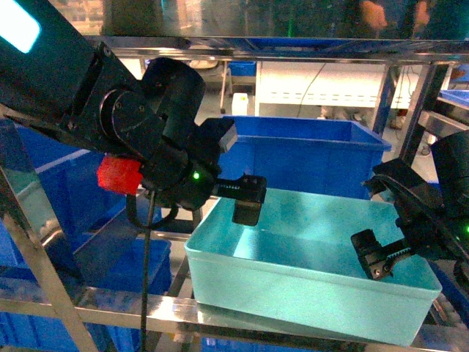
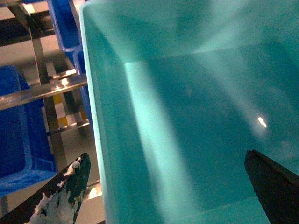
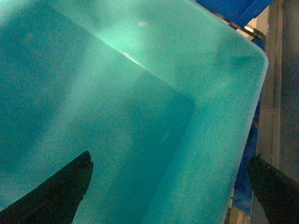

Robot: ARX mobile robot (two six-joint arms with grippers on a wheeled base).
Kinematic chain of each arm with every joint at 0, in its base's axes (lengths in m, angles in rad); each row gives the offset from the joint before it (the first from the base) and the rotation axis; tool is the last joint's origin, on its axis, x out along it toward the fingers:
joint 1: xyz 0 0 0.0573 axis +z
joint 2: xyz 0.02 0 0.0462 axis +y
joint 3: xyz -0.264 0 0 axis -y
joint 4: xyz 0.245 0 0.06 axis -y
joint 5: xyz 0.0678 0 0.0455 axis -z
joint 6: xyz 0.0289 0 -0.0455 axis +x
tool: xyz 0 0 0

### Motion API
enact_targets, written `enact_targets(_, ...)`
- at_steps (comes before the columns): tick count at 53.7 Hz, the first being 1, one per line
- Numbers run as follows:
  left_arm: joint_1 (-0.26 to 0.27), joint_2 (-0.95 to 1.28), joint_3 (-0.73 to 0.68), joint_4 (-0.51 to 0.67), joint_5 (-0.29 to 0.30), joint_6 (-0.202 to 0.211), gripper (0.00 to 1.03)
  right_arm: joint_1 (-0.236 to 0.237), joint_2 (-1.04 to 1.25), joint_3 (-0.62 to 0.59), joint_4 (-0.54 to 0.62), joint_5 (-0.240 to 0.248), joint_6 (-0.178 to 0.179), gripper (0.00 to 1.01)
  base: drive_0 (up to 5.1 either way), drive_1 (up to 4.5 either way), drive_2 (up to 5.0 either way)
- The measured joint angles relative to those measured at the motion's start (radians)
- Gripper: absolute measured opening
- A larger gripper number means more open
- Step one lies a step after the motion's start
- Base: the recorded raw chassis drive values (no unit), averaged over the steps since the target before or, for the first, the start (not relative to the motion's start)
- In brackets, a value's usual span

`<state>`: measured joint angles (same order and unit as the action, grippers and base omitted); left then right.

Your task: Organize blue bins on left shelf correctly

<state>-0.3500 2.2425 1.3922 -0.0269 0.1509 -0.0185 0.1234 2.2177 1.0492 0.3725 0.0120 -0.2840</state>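
Note:
One light turquoise blue bin (image 1: 308, 287) sits on the front rail of the steel left shelf (image 1: 132, 309), empty inside. My left gripper (image 1: 245, 211) is open and straddles the bin's left wall. In the left wrist view the bin (image 2: 187, 93) fills the frame, with the left gripper (image 2: 166, 189) spread wide: one finger outside the wall, the other inside. My right gripper (image 1: 375, 262) is open at the bin's right end. In the right wrist view the bin's (image 3: 117, 93) right wall runs between the right gripper's (image 3: 170, 186) fingers.
A royal-blue crate (image 1: 308, 150) stands directly behind the turquoise bin. More blue crates (image 1: 58, 183) fill the lower left. A steel top rail (image 1: 293, 48) crosses overhead, and a slanted upright (image 1: 40, 275) stands at the left front.

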Motion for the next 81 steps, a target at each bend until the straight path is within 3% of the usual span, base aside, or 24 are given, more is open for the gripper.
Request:
enact_targets(17,-0.003,-0.114,-0.184,0.130,-0.045,-0.013,0.98,-0.014,-0.106,-0.136,0.160,-0.005,0.035,0.98,0.0,0.00,0.0)
enact_targets(21,-0.003,-0.166,-0.251,0.171,-0.055,-0.018,0.98,-0.014,-0.146,-0.186,0.180,-0.028,0.040,0.98,0.0,0.00,0.0)
enact_targets(33,-0.022,-0.374,-0.490,0.249,-0.099,-0.025,0.98,-0.044,-0.280,-0.359,0.303,-0.081,0.031,0.98,0.0,0.00,0.0)
enact_targets(45,-0.046,-0.520,-0.660,0.246,-0.134,-0.027,0.98,-0.067,-0.406,-0.530,0.360,-0.114,0.004,0.98,0.0,0.00,0.0)
enact_targets(49,-0.050,-0.619,-0.721,0.234,-0.172,-0.030,0.98,-0.064,-0.497,-0.605,0.384,-0.148,0.002,0.98,0.0,0.00,0.0)
enact_targets(50,-0.081,-0.809,-0.823,0.159,-0.251,-0.063,0.98,-0.075,-0.671,-0.659,0.311,-0.167,0.010,0.98,0.0,0.00,0.0)
enact_targets(56,-0.106,-0.962,-0.890,0.078,-0.311,-0.120,0.98,-0.108,-0.817,-0.689,0.201,-0.169,0.022,0.98,0.0,0.00,0.0)
enact_targets(65,-0.131,-1.221,-0.954,-0.060,-0.447,-0.190,0.98,-0.181,-1.059,-0.711,0.024,-0.195,0.029,0.98,0.0,0.00,0.0)
enact_targets(70,-0.171,-1.375,-0.960,-0.158,-0.571,-0.267,0.98,-0.232,-1.195,-0.721,-0.079,-0.193,0.030,0.98,0.0,0.00,0.0)
enact_targets(76,-0.175,-1.438,-0.968,-0.151,-0.650,-0.296,0.98,-0.235,-1.246,-0.732,-0.097,-0.166,0.029,0.98,0.0,0.00,0.0)
enact_targets(81,-0.138,-1.451,-0.969,-0.124,-0.663,-0.308,0.98,-0.228,-1.248,-0.732,-0.105,-0.158,0.028,0.98,0.0,0.00,0.0)
